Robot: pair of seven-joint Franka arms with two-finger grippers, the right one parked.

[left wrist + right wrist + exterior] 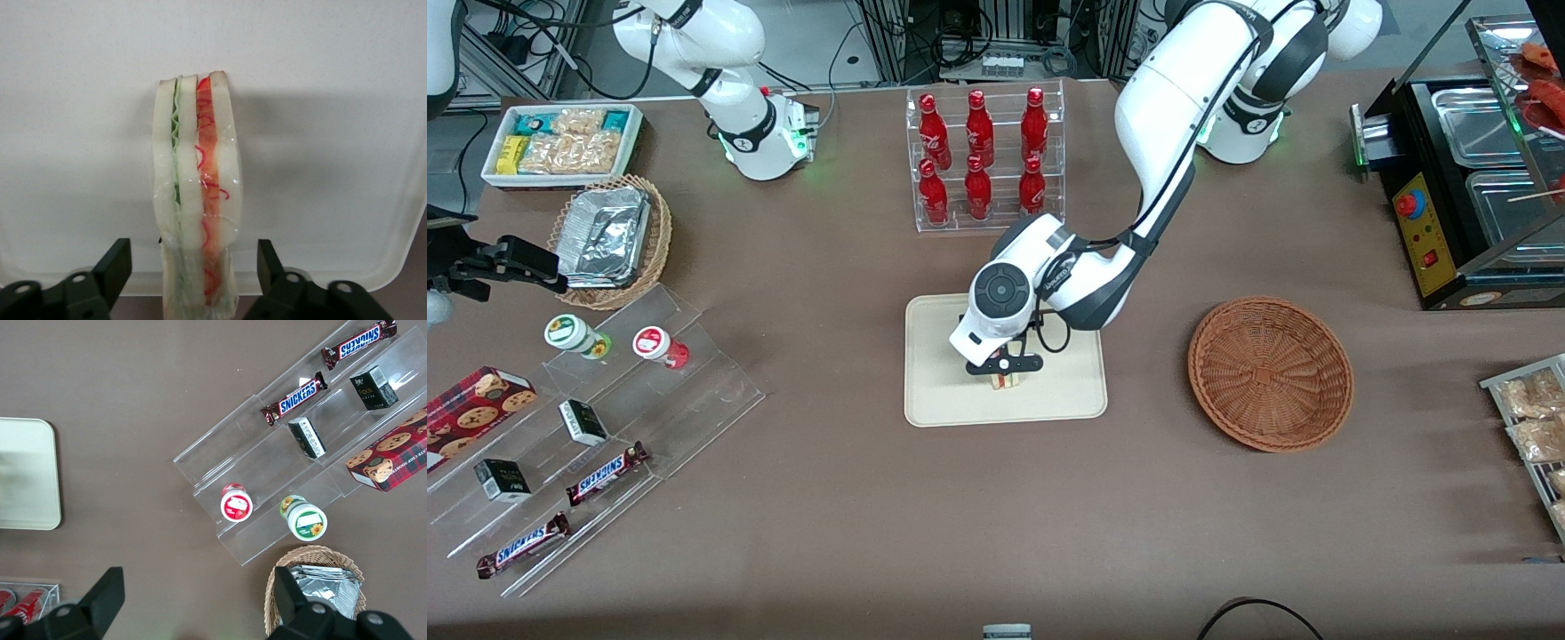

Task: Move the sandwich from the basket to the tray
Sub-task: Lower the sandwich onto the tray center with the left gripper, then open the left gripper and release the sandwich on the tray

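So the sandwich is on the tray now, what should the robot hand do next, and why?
Probably lift straight up. The gripper is open, its fingers apart from the sandwich, which stands on its edge on the tray. The basket is empty. A sideways move might knock the sandwich over.

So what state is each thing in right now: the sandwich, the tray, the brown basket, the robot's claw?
Triangular sandwich wedge: standing on edge on the tray, between the fingers, ungripped.
Cream rectangular tray: holds the sandwich.
Reddish-brown wicker basket: empty.
Left gripper: open, over the tray.
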